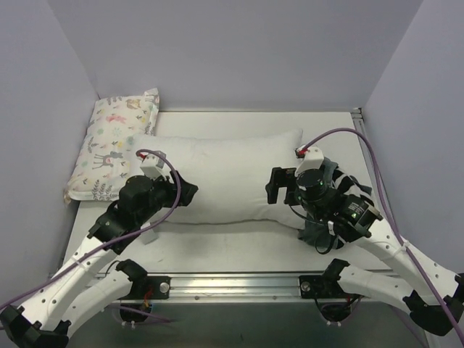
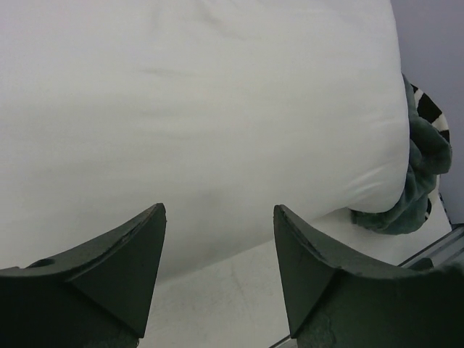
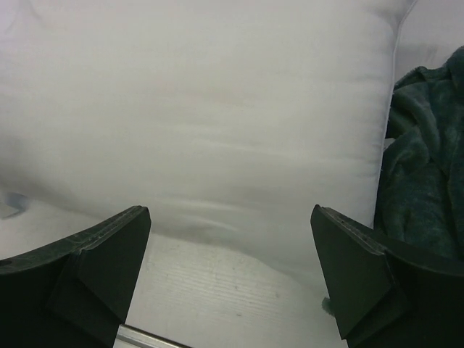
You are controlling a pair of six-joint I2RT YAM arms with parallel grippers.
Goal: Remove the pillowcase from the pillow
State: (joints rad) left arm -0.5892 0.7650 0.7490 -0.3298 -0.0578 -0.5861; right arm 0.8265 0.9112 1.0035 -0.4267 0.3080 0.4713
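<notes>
Plainly, the pillow (image 1: pixel 217 174) lies bare across the middle of the worktop (image 1: pixel 239 243), its white cover showing in both wrist views with no sleeve on it. The pillowcase (image 3: pixel 428 159) sits crumpled in a heap at the pillow's right end, towards the near right corner and partly under the right arm. A strip of its zebra face shows in the left wrist view.

The left gripper (image 2: pixel 217 210) has its jaws apart with nothing between them, just off the pillow's near left side. The right gripper (image 1: pixel 278 186) is spread wide and empty, facing the pillow's right end.

The removal looks done, so the danger is in pulling back. The right arm hangs over the limp heap, and a link or its cable could catch the plush and drag it towards the near edge. Either open finger could also nudge the soft pillow towards the animal-print pillow (image 1: pixel 112 145) in the far left corner.
</notes>
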